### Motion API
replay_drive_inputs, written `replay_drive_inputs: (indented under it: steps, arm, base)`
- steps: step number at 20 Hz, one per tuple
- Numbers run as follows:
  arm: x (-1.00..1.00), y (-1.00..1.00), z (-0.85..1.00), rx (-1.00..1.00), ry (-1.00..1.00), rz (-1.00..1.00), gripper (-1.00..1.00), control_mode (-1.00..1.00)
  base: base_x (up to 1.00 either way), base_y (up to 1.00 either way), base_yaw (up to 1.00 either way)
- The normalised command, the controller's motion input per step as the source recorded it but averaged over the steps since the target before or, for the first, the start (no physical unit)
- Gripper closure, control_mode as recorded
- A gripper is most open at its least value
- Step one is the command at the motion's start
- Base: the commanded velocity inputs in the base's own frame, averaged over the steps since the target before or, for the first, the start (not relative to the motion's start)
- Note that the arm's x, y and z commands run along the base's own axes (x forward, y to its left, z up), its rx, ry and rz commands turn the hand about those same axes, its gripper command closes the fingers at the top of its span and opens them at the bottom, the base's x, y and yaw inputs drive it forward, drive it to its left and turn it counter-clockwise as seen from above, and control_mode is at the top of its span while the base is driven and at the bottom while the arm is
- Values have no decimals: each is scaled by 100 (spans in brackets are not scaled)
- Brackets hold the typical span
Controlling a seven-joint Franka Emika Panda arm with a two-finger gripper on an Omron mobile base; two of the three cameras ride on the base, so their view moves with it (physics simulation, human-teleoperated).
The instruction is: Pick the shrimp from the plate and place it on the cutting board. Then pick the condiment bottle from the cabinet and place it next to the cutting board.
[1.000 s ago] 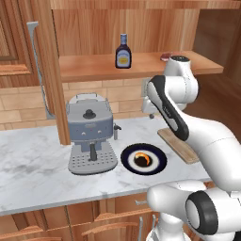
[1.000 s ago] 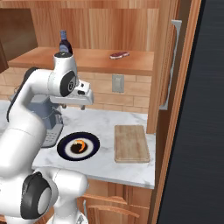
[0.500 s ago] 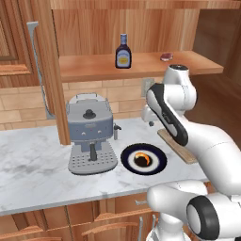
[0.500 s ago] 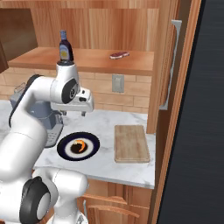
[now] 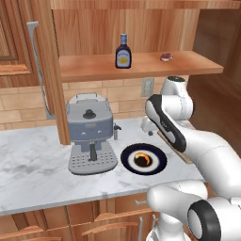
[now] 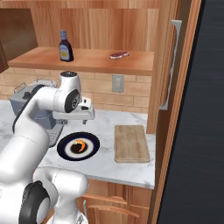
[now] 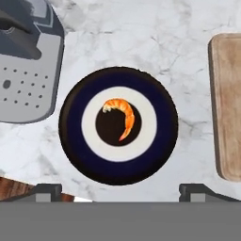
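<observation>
The shrimp (image 7: pixel 121 116), a small orange crescent, lies in the dark centre of the navy-rimmed plate (image 7: pixel 75 141) on the marble counter. In the hand view my gripper (image 7: pixel 121 192) hangs open straight above the plate, its fingertips (image 7: pixel 44 190) spread wider than the plate, with nothing between them. The wooden cutting board (image 7: pixel 228 103) lies just right of the plate, also as cutting board (image 6: pixel 131 142) in the right base view. The condiment bottle (image 5: pixel 123 52) stands upright on the cabinet shelf (image 5: pixel 94 68); from the other side it is the bottle (image 6: pixel 65 46). Shrimp (image 6: pixel 80 144) and plate (image 6: pixel 65 151) sit below my hand.
A grey coffee machine (image 5: pixel 89 132) stands just left of the plate, close to my arm. A small dark red lump (image 5: pixel 166 57) rests on the shelf right of the bottle. A wooden post (image 6: pixel 164 65) with a handle rises behind the board's right side.
My arm has bent forward and the hand has come down a little toward the plate. The jaws have stayed open. Nothing on the counter or shelf has moved.
</observation>
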Motion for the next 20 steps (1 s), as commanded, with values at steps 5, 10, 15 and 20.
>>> replay_drive_inputs:
  steps: [5, 10, 15, 20]
  arm:
    - [-1, 0, -40, -1, 3, 5, -100, -100]
    - [0, 2, -37, -6, 6, 5, -100, -100]
    - [0, 2, -35, -7, 6, 3, -100, -100]
    - [0, 3, -34, -4, 1, 3, -100, -100]
  base:
    - [0, 0, 0]
    - [0, 0, 0]
    - [0, 0, 0]
    - [0, 0, 0]
